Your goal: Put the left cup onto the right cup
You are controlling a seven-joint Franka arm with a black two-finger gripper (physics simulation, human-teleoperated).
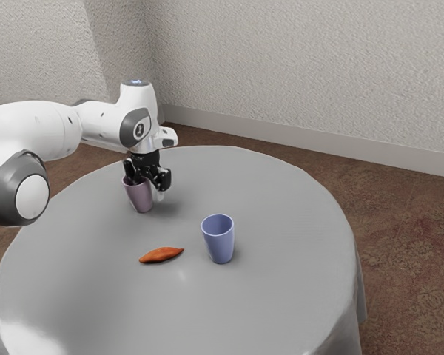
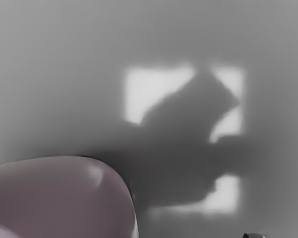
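While stacking is pending: blue cup stands empty; pink cup well apart from it, not yet carried over
Tabletop: round, grey, faint sheen
Orange item: plump, pointed, slightly glossy
Blue cup: smooth, tapered, plastic-looking
Pink cup: same shape
End effector: at the pink cup's rim; cannot tell if it grips

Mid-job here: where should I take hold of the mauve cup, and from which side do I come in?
Grip the mauve cup by its wall at the rim, coming straight down from above, where the gripper now sits. It stands upright, mouth up, so the rim is free to straddle; its tapering sides would probably slip in a side grip.
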